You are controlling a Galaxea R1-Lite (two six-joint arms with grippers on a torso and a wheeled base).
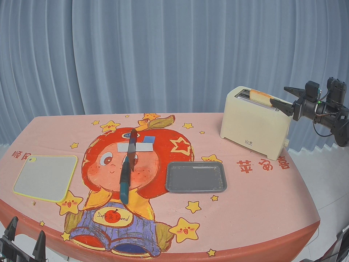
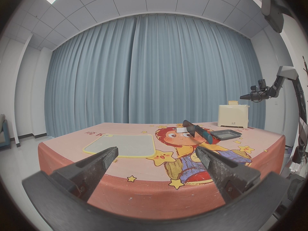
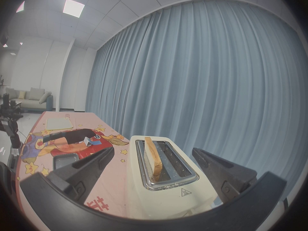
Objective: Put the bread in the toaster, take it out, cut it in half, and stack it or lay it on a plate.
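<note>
1. The bread (image 3: 153,159) stands on edge in one of the two slots of the cream toaster (image 1: 254,126), and its upper part sticks out above the slot.
2. Its long axis runs along the slot, following the toaster's length; its thin top edge faces up.
3. The toaster sits at the far right of the table (image 1: 254,208), in front of the blue curtain (image 1: 163,44).
4. The right gripper (image 1: 278,94) hovers just off the toaster's right end, level with its top. Its fingers are spread wide, point at the bread and hold nothing.
5. The left gripper (image 2: 156,149) is low at the table's near left edge, also wide apart and holding nothing.
6. A knife (image 1: 126,168) lies mid-table, with its teal handle toward the robot and its blade pointing at the curtain.
7. A grey plate (image 1: 196,190) lies to the right of the knife, and a cutting board (image 1: 45,177) lies on the left.
</note>
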